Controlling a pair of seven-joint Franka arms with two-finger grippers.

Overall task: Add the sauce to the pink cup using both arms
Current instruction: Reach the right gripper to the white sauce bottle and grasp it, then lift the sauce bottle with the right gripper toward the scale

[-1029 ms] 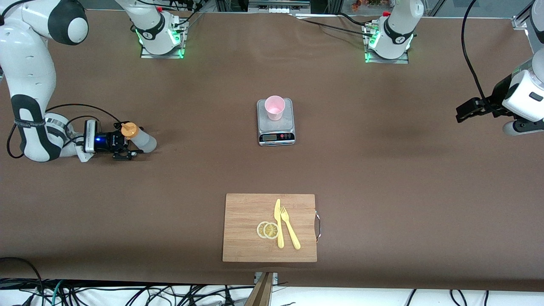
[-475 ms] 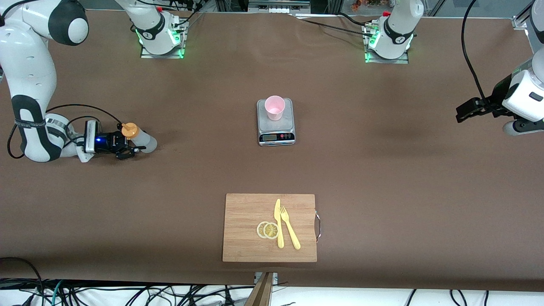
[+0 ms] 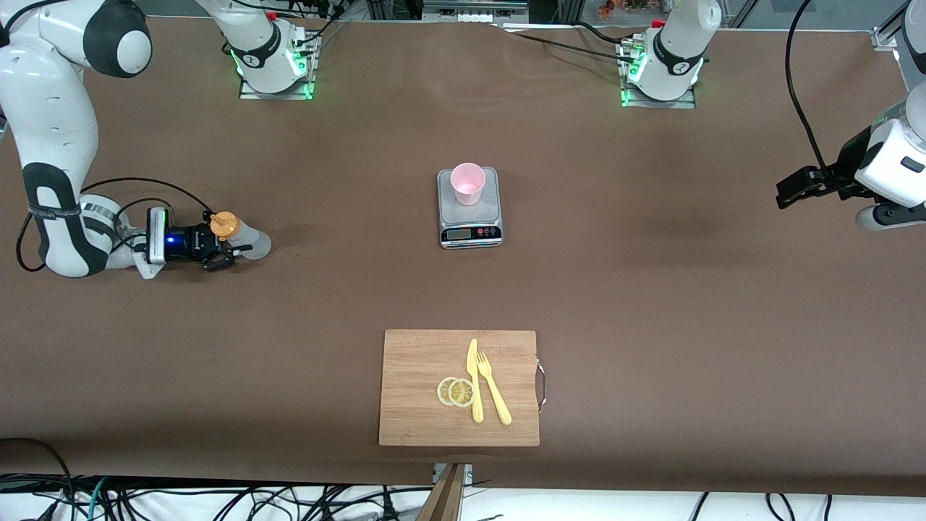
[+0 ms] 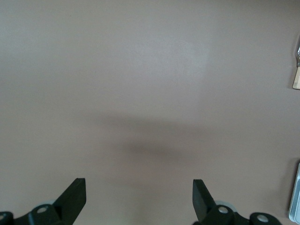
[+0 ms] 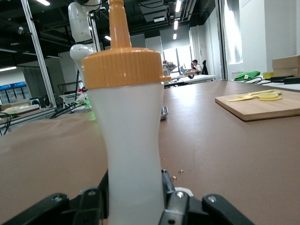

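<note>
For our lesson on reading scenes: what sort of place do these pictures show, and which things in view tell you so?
Most likely a robotics lab set up for kitchen tasks. The robot arm bases are bolted to a brown-covered table; a pink cup stands on a digital scale; loose cables trail along the table's edge.

A small pale pink plastic cup (image 3: 467, 182) stands on a flat digital scale (image 3: 470, 210) at mid-table. A translucent squeeze bottle with an orange cap (image 3: 239, 236) stands toward the right arm's end. Nearer the front camera, a wooden cutting board (image 3: 419, 391) carries two lemon slices (image 3: 456, 391), a yellow plastic knife (image 3: 474, 380) and a yellow plastic fork (image 3: 493, 388).
</note>
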